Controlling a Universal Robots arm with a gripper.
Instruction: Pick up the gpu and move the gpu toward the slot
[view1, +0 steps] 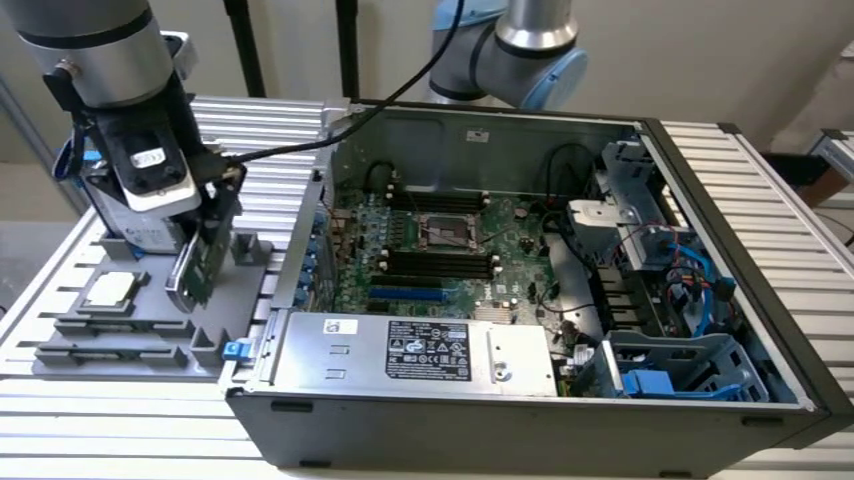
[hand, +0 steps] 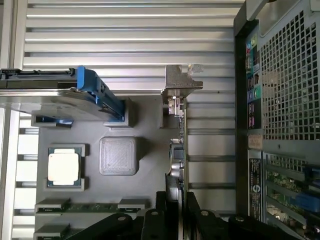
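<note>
One gpu (view1: 199, 268) upright in the gripper (hand: 176, 197); grey tray (view1: 144, 332) beneath

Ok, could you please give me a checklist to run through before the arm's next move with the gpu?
1. Grip on the gpu: ok; the gripper is shut on the card's edge.
2. gpu clear of the grey tray: cannot tell.
3. Blue slot on the motherboard free: ok, nothing is seated in it.
4. Computer case open: ok, the motherboard is exposed.
5. Level path from tray to slot: not ok; the case wall stands between them.
</note>
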